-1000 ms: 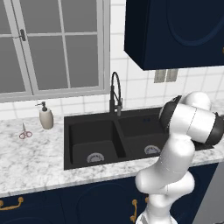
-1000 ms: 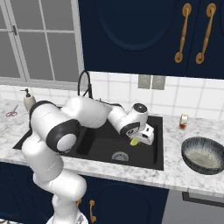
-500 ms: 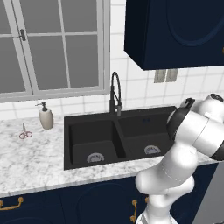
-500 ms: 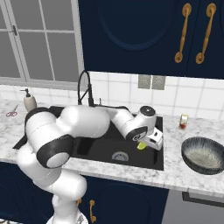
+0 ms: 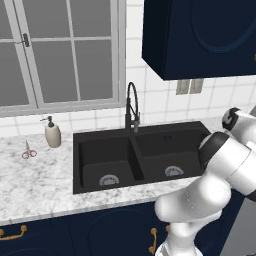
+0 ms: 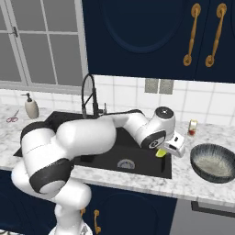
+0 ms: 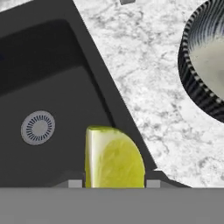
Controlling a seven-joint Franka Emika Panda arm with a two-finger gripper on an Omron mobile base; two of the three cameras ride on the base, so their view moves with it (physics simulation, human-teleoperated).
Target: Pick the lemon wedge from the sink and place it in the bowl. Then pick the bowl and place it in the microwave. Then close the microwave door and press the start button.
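**Lemon wedge held above the sink's edge, on its way to the bowl**

Left base view: the sink (image 5: 135,152) lies mid-frame in the marble counter (image 5: 35,180), a soap bottle (image 5: 52,134) and scissors (image 5: 28,151) at left under the window (image 5: 60,50).

Right base view: the gripper (image 6: 166,150), right of centre, is clamped on the lemon wedge (image 6: 160,153) over the sink's right rim. The bowl (image 6: 213,161) sits near, at right on the counter, under navy cabinets.

Hand view: the wedge fills the bottom centre between the jaws; the bowl is upper right. I judge the first step half done; next, carry it across above the bowl and release.
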